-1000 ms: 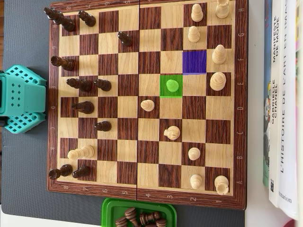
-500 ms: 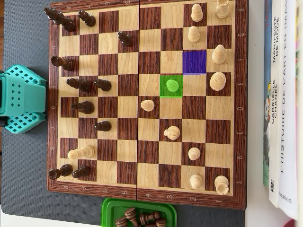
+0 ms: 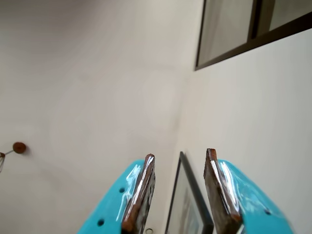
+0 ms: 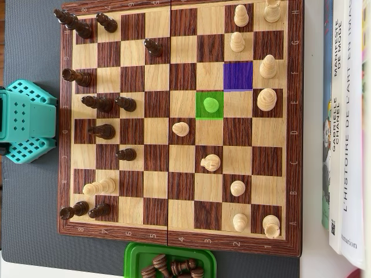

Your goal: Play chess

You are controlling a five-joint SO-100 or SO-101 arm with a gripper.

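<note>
While the gripper [image 3: 178, 158] points up at a bare wall in the wrist view, jaws parted and holding nothing, the overhead view shows the board [image 4: 179, 124] with a green-tinted pawn [image 4: 211, 105] on a green square, diagonally next to a purple square [image 4: 238, 76].

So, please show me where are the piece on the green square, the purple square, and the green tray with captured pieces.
Piece on the green square [image 4: 211, 105], overhead view: on its rounded top.
Purple square [image 4: 237, 76], overhead view: on its bare middle.
Green tray [image 4: 133, 255], overhead view: on its left rim.
</note>
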